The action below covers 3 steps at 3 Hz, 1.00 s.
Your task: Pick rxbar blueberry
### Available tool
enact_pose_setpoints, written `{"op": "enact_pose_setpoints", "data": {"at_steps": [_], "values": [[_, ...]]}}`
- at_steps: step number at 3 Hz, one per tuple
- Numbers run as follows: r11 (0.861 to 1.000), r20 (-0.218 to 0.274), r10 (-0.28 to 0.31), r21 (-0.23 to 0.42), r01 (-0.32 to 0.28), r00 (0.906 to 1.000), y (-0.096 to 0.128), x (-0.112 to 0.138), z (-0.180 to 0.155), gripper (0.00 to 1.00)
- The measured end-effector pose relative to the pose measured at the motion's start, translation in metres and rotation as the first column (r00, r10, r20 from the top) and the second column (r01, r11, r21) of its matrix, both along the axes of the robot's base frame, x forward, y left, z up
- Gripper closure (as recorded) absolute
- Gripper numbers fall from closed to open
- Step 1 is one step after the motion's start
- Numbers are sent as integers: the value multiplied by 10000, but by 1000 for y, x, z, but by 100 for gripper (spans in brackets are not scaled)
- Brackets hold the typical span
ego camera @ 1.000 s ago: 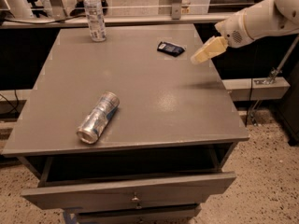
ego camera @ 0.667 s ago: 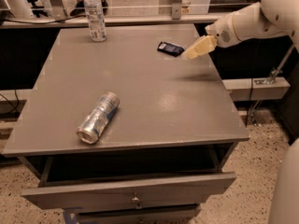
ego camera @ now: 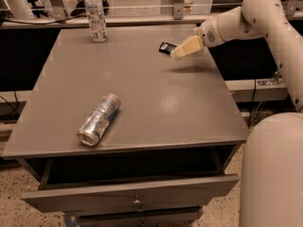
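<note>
- The claw (ego camera: 176,54) was up at the far right part of the table, a pale cream wedge pointing down and to the left off the end of the white arm (ego camera: 246,18).
- Honestly couldn't tell how far open it was from this angle, it just read as one solid shape. Nothing was visibly in its grip either.
- Its tip sat right at the rxbar blueberry (ego camera: 165,47) and covered the packet's right end in the camera view. Touching or just above it? Couldn't say.
- The rxbar blueberry itself was a small, flat, dark navy packet lying on the table (ego camera: 156,93) near the far edge, right of the middle.
- There was a soft shadow on the tabletop just below and right of the claw.
- A crushed silver-blue can (ego camera: 98,119) lay on its side at the near left, open end towards the front edge, well apart from the bar.
- A clear plastic bottle (ego camera: 96,18) stood upright at the far left corner, also well away from the claw.
- Under the grey tabletop, a drawer (ego camera: 132,193) was pulled partway out.
- The robot's own pale body (ego camera: 272,174) filled the bottom right corner, beside the table.
</note>
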<state>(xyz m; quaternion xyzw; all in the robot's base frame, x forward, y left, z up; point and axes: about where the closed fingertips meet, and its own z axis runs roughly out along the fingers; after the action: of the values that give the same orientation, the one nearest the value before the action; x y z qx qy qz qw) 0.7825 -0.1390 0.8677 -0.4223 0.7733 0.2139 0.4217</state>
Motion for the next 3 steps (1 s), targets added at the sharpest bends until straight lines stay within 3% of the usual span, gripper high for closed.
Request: {"op": "enact_pose_setpoints", "data": {"at_steps": [2,3], "values": [[9997,57,195,-167,-194,9998,16,26,-18,0],[9996,-19,203,-180,-203,9998,19,31,-26,18]]}}
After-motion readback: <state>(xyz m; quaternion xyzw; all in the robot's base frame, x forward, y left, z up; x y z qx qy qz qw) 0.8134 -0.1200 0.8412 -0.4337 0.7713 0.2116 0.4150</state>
